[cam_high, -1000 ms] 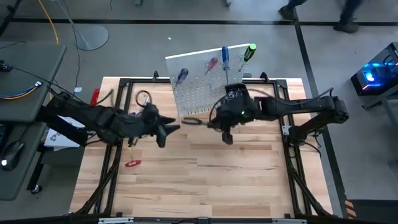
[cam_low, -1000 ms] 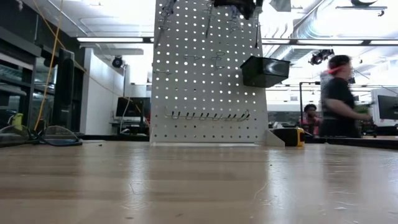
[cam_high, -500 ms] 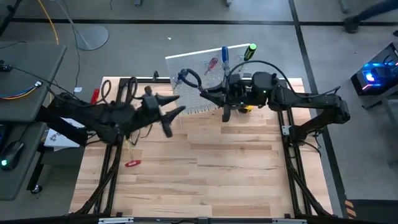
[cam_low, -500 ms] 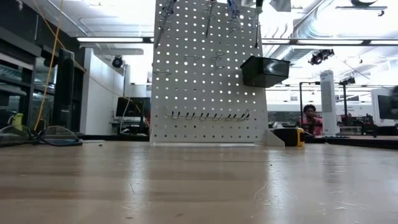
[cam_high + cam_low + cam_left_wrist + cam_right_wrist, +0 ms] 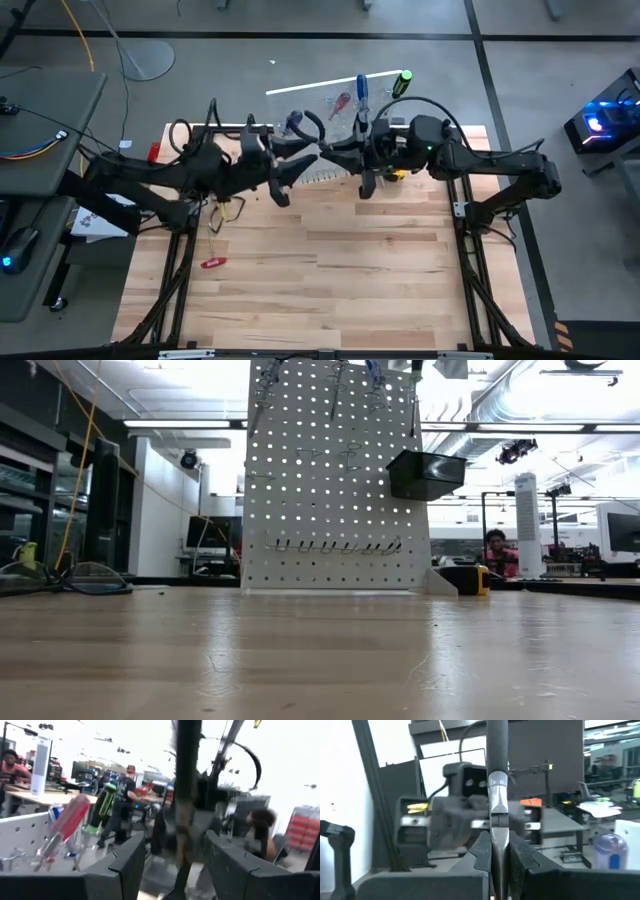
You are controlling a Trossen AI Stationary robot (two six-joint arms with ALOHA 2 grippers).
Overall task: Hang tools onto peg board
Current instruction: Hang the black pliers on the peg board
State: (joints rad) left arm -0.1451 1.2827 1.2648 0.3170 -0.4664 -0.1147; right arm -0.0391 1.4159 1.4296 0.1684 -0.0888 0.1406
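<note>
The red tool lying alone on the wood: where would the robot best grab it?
Probably across the middle of the red tool, coming straight down from above. It lies flat on the table with bare wood all round and runs roughly left to right, so the grip would close across its narrow width.

A pale wooden plank surface (image 5: 330,270) sits inside a black metal frame (image 5: 478,290) on a grey concrete floor (image 5: 560,140). A grey side desk (image 5: 40,130) stands to one side, and blue-lit equipment (image 5: 600,118) glows on the other. Across the room, bright ceiling strip lights (image 5: 180,424), silver ducting (image 5: 520,400) and a seated person in red (image 5: 497,552) show.
</note>
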